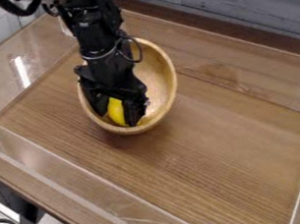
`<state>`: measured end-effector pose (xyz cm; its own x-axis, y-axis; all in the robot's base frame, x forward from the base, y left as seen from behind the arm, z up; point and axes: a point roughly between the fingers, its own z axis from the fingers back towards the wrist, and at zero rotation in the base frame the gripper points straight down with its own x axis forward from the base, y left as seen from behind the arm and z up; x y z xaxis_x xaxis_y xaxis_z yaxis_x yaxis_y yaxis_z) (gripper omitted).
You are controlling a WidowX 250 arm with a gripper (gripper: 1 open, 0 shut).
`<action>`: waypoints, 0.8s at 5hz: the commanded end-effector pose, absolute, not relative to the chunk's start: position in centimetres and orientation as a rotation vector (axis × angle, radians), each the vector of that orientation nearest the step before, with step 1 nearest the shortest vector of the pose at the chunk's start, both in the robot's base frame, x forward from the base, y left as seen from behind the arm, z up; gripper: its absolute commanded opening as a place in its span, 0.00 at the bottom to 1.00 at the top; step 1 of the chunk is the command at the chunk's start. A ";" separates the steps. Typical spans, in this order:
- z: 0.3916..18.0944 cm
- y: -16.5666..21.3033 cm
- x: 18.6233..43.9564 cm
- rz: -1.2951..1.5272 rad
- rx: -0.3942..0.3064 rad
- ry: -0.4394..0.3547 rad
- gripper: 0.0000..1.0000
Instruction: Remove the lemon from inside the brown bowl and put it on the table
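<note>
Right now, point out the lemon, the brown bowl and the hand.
lemon (115, 111): camera view, yellow skin showing between the fingers.
brown bowl (163, 75): camera view, raised right rim.
hand (118, 117): camera view, midway between its fingertips.
</note>
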<state>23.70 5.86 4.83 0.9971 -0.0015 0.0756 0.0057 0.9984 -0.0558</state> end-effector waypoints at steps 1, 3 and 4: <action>5.3 6.1 24.2 0.000 -0.050 -0.109 0.00; 5.1 5.9 24.4 0.001 -0.051 -0.119 0.00; 5.0 5.8 24.4 0.000 -0.051 -0.123 0.00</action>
<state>24.23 5.84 4.79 0.9939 0.0067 0.1104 -0.0006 0.9985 -0.0548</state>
